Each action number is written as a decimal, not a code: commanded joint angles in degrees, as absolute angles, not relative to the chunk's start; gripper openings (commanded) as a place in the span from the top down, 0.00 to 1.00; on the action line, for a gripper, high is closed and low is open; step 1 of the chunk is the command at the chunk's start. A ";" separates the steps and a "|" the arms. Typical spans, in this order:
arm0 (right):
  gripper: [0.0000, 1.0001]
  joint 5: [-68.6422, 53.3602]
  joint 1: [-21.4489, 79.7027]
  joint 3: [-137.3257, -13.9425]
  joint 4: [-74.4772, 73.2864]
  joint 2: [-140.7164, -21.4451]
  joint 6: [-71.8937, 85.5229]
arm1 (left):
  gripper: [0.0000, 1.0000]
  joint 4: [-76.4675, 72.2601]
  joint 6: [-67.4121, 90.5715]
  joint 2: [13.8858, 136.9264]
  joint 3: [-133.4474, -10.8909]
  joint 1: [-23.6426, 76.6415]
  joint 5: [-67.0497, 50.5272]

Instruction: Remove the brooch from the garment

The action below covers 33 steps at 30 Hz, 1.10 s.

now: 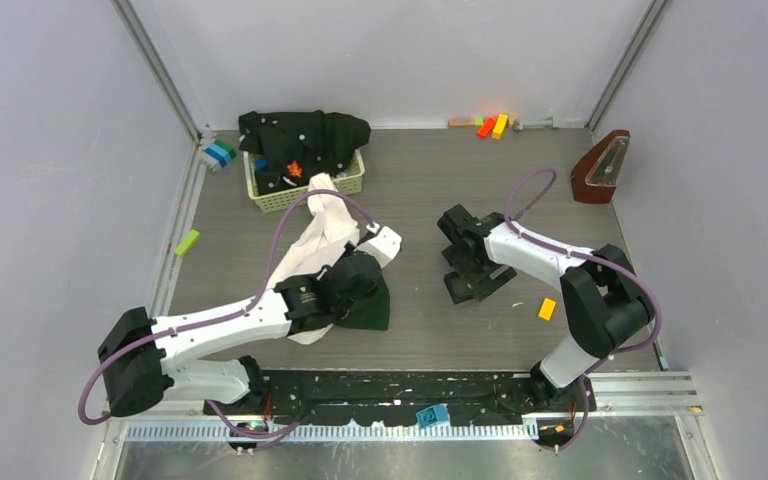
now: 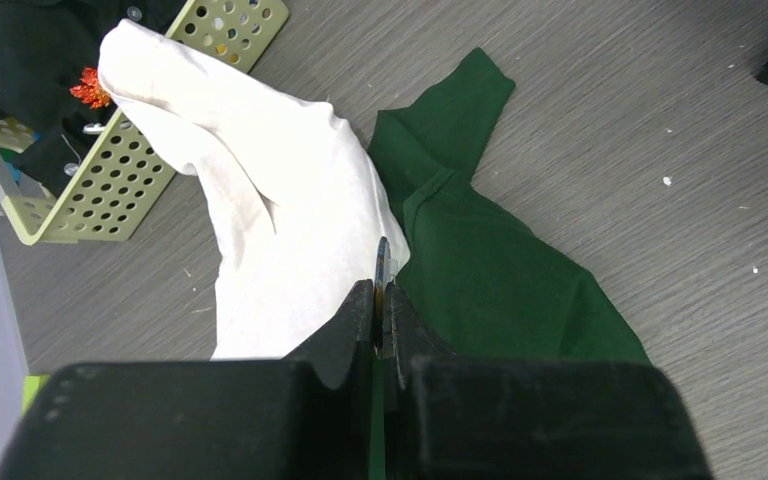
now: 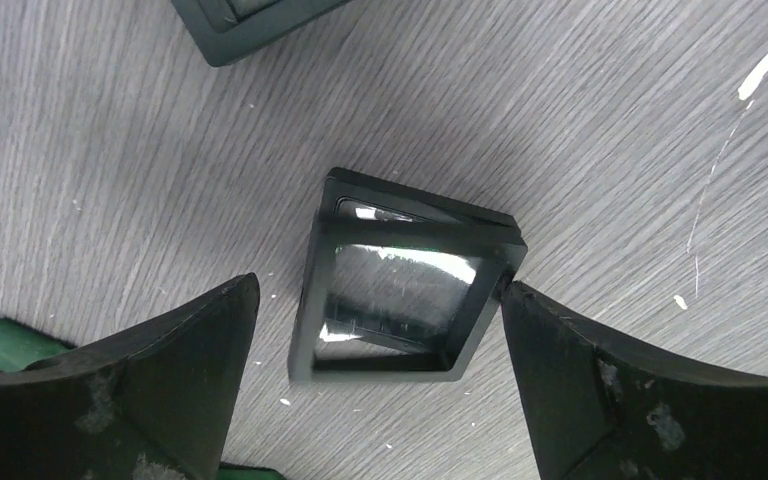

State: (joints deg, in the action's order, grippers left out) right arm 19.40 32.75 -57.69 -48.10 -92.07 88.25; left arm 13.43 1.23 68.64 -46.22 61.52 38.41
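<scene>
Garment: The garment [image 2: 290, 200] is lying on the gray table [image 1: 440, 190], left of the middle. The cream-white part is reaching up to the far end. The dark green part is spreading out at the near end.
Long way of the cloth: It is running from near to far and leaning a little left, up to the yellow-green basket [image 2: 110, 190].
Brooch: A small orange-red sparkly thing [image 2: 90, 88] is sitting at the far tip of the white cloth. I am guessing the brooch is the small thin thing in the left gripper instead. The orange-red thing is right where the white cloth is meeting the black garment [image 1: 310, 135] in the basket. I cannot tell which cloth it is pinned to.
Left gripper: The left gripper [image 2: 380, 300] is squeezing tight, right where white and green are meeting. The brooch seems to be caught in the pinch, above the cloth.
Right gripper: The right gripper [image 3: 378, 295] is spreading wide and holding nothing. It is hanging over a small black square box [image 3: 405, 285] with a see-through window. One finger is almost touching a corner of the box.
Which way to go: The brooch is in the left gripper's fingertips.
Nearer arm: The left arm is closer to the brooch. The right arm is working well apart, on the right side.
Next move: I am thinking the right gripper is to grasp the small black box.
</scene>
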 commanded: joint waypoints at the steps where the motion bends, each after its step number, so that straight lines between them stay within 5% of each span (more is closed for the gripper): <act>1: 0.04 18.68 32.52 -55.93 -45.83 -93.14 90.81 | 1.00 10.35 1.36 68.41 -46.23 61.87 38.32; 10: 0.22 20.02 32.52 -53.56 -45.61 -90.30 90.48 | 1.00 10.37 1.29 68.12 -46.15 61.82 38.31; 20: 0.21 23.17 32.52 -51.66 -45.91 -81.84 84.19 | 1.00 10.40 1.03 69.06 -46.40 61.82 38.41; 26: 0.10 20.19 32.52 -48.60 -39.84 -79.26 78.17 | 1.00 10.37 0.88 69.50 -46.54 61.85 38.45; 33: 0.18 13.43 32.52 -46.64 -30.10 -81.09 71.20 | 1.00 10.35 0.62 69.97 -46.59 61.95 38.17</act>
State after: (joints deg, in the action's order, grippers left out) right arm 16.21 32.71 -46.74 -36.95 -80.64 76.14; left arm 13.06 0.99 69.80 -46.22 61.56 37.87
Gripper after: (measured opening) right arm 0.825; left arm 0.026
